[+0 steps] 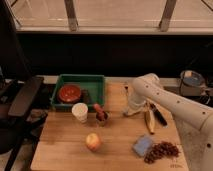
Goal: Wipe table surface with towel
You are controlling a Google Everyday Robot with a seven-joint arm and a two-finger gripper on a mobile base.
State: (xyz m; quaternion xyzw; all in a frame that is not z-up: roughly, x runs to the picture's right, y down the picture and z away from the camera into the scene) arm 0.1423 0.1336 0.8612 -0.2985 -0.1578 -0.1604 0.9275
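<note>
My white arm reaches in from the right, and the gripper points down at the wooden table near its middle back, just right of the green bin. A pale patch shows under the gripper, and I cannot tell whether it is a cloth. A small blue folded pad, perhaps the towel, lies flat at the front right, well apart from the gripper.
A green bin holding a red bowl stands at the back left. A white cup, a small brown-red object, an apple, a banana, a black-handled tool and dark red grapes lie around. A dark chair stands left.
</note>
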